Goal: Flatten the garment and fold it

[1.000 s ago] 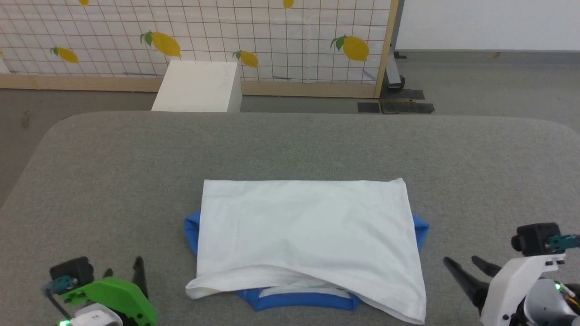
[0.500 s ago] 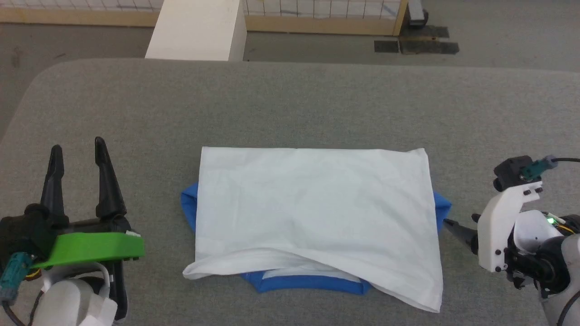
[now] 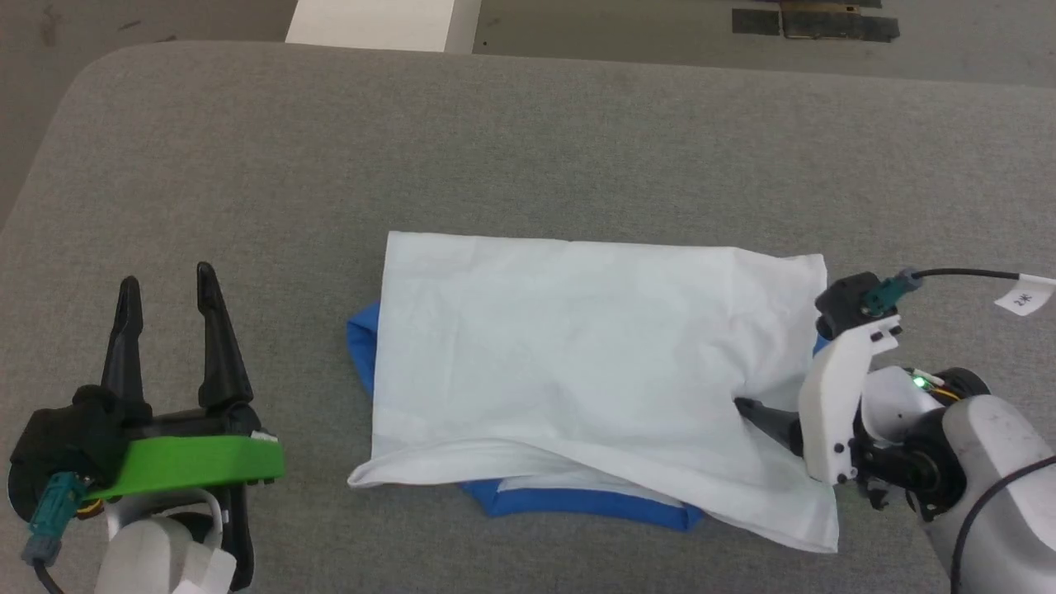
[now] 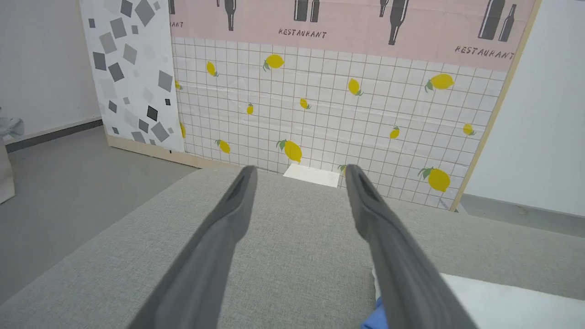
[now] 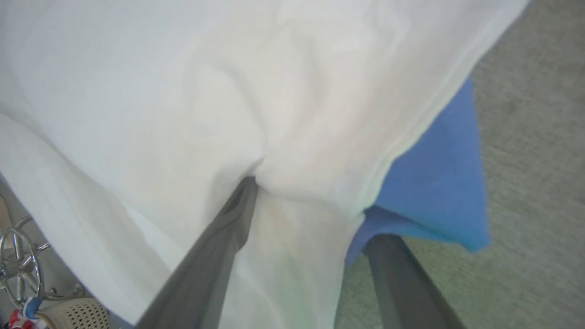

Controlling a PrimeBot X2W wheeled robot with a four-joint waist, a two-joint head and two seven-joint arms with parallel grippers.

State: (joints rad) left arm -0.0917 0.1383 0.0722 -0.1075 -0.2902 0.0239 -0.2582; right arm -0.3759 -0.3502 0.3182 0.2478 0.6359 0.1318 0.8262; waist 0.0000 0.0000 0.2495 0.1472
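Since the earlier frames, the right gripper (image 5: 315, 208) has come in from just beside the garment (image 3: 577, 346) onto its right edge. Its jaws stand apart and straddle that edge: one finger dents the white top layer, the other sits low by the blue sleeve (image 5: 438, 183), and nothing is pinched yet. That stance looks chosen to catch the stacked layers together for the next fold or a smoothing pull.

The garment lies in the middle of the grey desk (image 3: 528, 148), already doubled over. Its white body partly covers the sleeves, and the blue collar (image 3: 577, 505) peeks out at its near edge.

Well to the left of the garment, the left gripper (image 3: 167, 280) hovers open and empty, probably kept clear.

Beyond the garment, a pink panel (image 4: 302, 33) reads "RESTAURANT". The small tag (image 3: 1025, 299) on the right arm's cable is too small to read.
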